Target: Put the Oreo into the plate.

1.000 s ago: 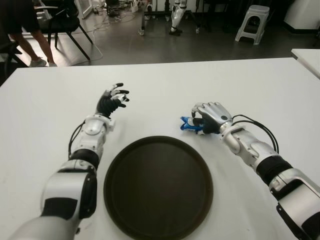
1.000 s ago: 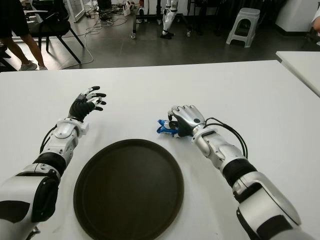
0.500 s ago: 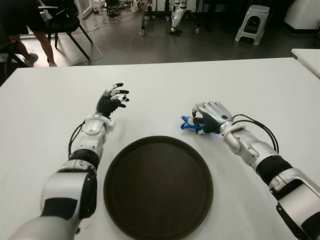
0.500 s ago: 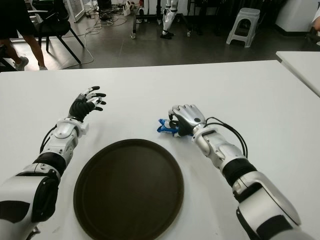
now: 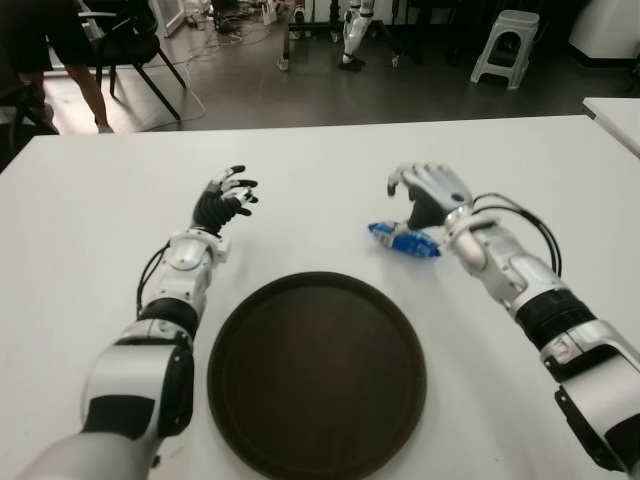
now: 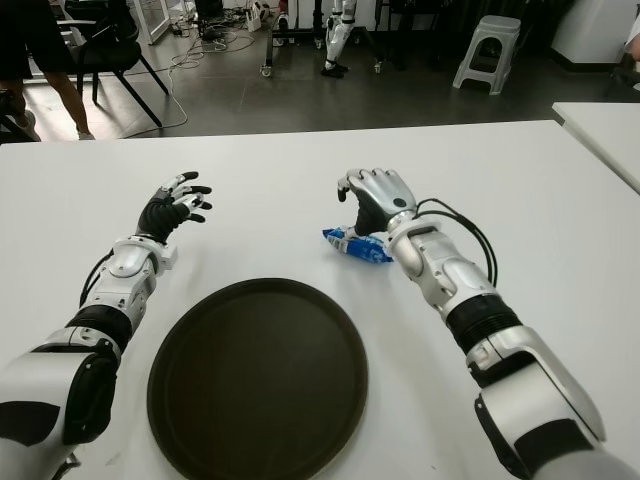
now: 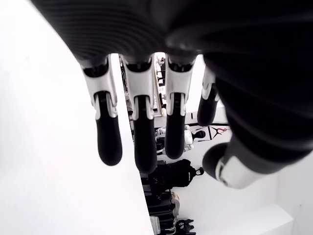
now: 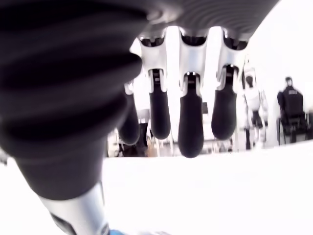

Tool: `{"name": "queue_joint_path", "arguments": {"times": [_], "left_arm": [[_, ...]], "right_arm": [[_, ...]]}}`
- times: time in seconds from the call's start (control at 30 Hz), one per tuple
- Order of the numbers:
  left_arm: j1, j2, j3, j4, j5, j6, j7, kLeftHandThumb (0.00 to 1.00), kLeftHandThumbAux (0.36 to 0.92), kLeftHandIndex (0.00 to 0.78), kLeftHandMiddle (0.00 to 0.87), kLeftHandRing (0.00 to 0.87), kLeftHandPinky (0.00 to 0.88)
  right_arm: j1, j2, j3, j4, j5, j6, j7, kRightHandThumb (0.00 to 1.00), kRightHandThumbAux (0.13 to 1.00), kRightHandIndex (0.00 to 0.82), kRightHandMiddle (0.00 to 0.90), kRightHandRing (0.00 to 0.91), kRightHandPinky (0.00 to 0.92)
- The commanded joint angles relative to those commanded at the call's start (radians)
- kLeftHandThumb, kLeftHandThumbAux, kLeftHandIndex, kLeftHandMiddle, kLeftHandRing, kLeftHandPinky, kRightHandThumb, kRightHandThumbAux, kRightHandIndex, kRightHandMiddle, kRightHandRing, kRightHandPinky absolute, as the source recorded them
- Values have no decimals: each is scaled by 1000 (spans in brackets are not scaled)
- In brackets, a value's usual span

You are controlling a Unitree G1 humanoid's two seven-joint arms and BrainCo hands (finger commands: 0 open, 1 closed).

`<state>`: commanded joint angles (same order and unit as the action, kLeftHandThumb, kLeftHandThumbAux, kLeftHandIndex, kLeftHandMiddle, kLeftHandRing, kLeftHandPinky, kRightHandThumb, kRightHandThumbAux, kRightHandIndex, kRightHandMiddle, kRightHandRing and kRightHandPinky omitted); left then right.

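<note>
The Oreo [image 5: 403, 240] is a small blue packet lying flat on the white table [image 5: 330, 170], just beyond the far right rim of the plate. The plate [image 5: 316, 375] is a dark brown round tray near the table's front edge, with nothing on it. My right hand [image 5: 418, 193] hovers just above and behind the packet, fingers spread, holding nothing; its wrist view shows straight fingers [image 8: 190, 127] over the table. My left hand [image 5: 226, 196] shows open over the table, beyond the plate's left side, with its fingers [image 7: 139, 132] extended.
A second white table's corner [image 5: 615, 110] shows at the far right. Beyond the table's far edge are a white stool [image 5: 505, 45], a dark chair [image 5: 130, 45] and a person's legs [image 5: 85, 85] on the floor.
My right hand, curled over the Oreo packet before, has opened and lifted up and back. The packet now lies uncovered on the table, shifted slightly right. The left hand has not moved.
</note>
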<state>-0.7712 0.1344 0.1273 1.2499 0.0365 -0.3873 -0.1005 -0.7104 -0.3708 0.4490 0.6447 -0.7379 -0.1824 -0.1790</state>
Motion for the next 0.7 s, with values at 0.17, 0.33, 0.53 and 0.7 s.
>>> {"name": "queue_joint_path", "arguments": {"times": [0.17,0.33,0.53,0.7], "left_arm": [[0,1,3,1,-3,1,-5,217,657,171,305,365,429],[-1,0,6,3,-6,0,-7,216,661,171,308,371,437],[-1,-1,7,4,-6,-3,-3,216,664,181,316,373,423],[-3,-2,10,6,-9,2,-4,230,676,184,318,377,433]], "right_arm": [[7,2,-33,-62,10,17,10,0,894,604,778,797,782],[14,7,-63,-103,23,27,-3,0,891,604,778,796,778],[23,9,-93,-131,39,26,-3,0,905,586,756,770,751],[34,12,-107,-168,49,36,16,0,917,610,757,768,747]]}}
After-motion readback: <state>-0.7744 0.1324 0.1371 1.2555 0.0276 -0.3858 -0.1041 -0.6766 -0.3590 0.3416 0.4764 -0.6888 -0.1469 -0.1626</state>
